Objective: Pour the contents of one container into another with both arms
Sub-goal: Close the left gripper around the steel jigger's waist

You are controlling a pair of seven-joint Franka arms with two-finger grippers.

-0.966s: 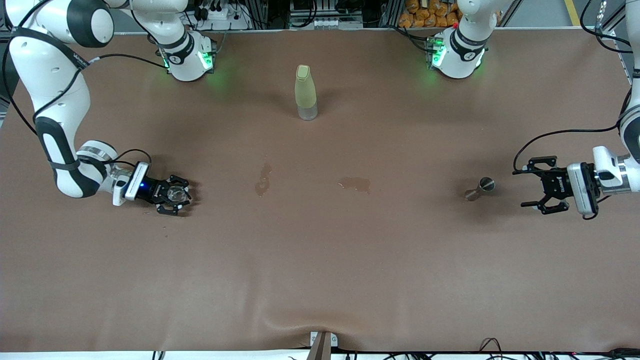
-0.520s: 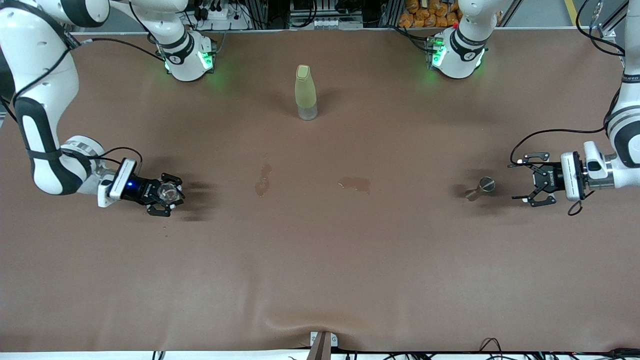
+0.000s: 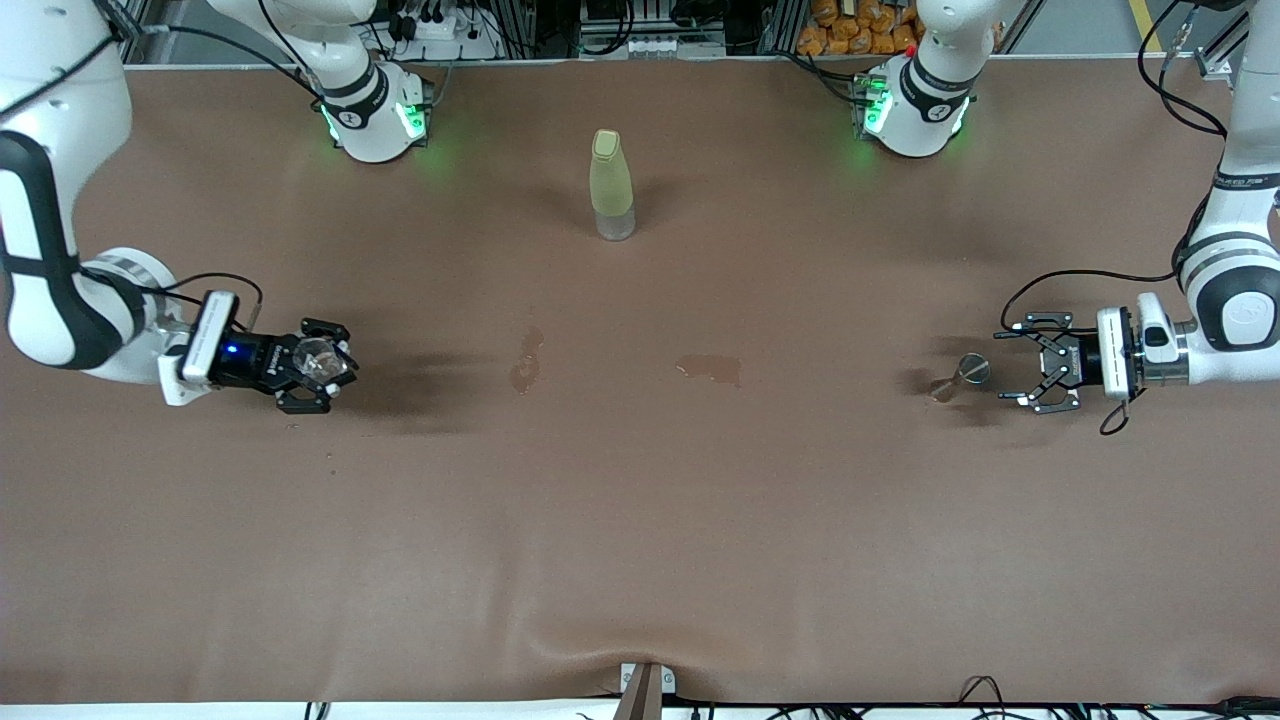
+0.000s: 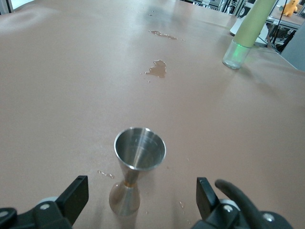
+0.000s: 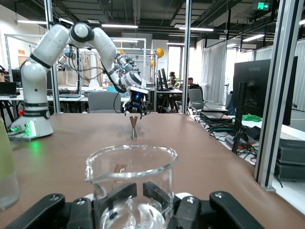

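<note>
Both arms have shifted: the right gripper [image 3: 318, 362], clamped on a glass beaker [image 5: 129, 183], drifts outward while the wide-open left gripper [image 3: 1035, 362] closes on the steel jigger [image 4: 136, 169], whose narrow waist could tip if a finger clips it.

Even overhead light, no glare on table [image 3: 640, 520]. Soft smeared shadow by my right claw [image 3: 318, 365]. Ceiling strips bright in bkgd, wrist views sharp up close.
</note>
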